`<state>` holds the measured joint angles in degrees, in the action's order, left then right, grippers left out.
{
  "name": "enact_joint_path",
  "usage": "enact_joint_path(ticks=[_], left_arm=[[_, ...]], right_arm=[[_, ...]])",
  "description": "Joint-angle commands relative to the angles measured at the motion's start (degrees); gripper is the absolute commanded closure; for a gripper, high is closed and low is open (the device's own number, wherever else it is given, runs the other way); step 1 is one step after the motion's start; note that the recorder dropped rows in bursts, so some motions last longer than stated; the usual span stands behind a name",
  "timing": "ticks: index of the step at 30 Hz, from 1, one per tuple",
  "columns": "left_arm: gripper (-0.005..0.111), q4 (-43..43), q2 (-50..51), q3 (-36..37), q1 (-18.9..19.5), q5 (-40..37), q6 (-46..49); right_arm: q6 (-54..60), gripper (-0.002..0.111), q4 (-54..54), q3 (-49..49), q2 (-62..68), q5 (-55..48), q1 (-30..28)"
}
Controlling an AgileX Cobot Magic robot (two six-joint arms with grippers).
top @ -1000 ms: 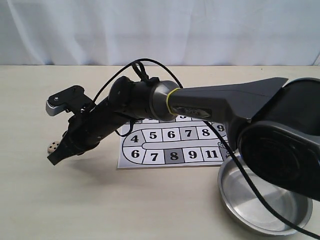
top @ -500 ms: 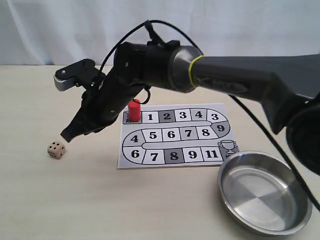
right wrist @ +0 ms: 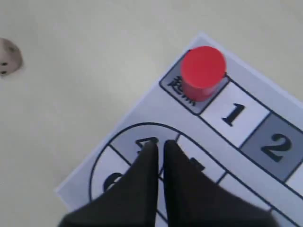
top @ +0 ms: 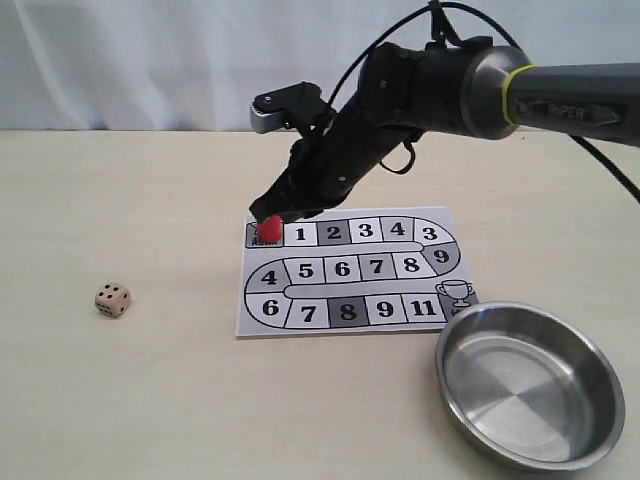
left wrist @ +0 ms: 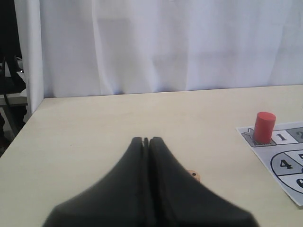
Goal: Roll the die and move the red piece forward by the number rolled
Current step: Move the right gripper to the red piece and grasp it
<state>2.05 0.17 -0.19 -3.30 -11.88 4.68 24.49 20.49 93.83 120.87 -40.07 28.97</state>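
The die (top: 112, 300) lies on the table left of the paper number board (top: 345, 268); its corner peeks out by the right finger in the left wrist view and it shows small in the right wrist view (right wrist: 7, 59). The red piece (top: 270, 230) stands upright on the board's start square, also seen as a red cylinder (left wrist: 264, 126) and from above (right wrist: 202, 71). My right gripper (top: 267, 213) hovers shut just above the piece, holding nothing, its tips (right wrist: 158, 144) over square 4. My left gripper (left wrist: 146, 140) is shut and empty, out of the exterior view.
A steel bowl (top: 520, 312) sits at the front right, touching the board's corner by the trophy square. The right arm and its cable stretch from the right across the board's far edge. A white curtain (top: 150, 60) closes the back.
The right arm has swung from beside the die, up and to the right, to above the red piece. The die rests where it was, now uncovered.
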Motion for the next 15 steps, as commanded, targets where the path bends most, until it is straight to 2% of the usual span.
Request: enact_joint_path(ticks=[1, 4, 8, 11, 15], left_arm=[[0.107, 0.1, -0.2, 0.2, 0.0, 0.4, 0.2], [0.107, 0.1, -0.2, 0.2, 0.0, 0.4, 0.2], [0.107, 0.1, -0.2, 0.2, 0.0, 0.4, 0.2], [0.107, 0.1, -0.2, 0.2, 0.0, 0.4, 0.2], [0.107, 0.1, -0.2, 0.2, 0.0, 0.4, 0.2]], right_arm=[[0.8, 0.102, 0.2, -1.6, 0.1, 6.8, -1.5], [0.8, 0.090, 0.4, -1.6, 0.8, 10.3, -1.7], [0.8, 0.060, 5.1, -1.6, 2.5, 14.4, -1.5], [0.8, 0.043, 5.7, -1.6, 4.3, 17.1, -1.5], [0.9, 0.035, 10.6, -1.6, 6.2, 20.3, -1.5]])
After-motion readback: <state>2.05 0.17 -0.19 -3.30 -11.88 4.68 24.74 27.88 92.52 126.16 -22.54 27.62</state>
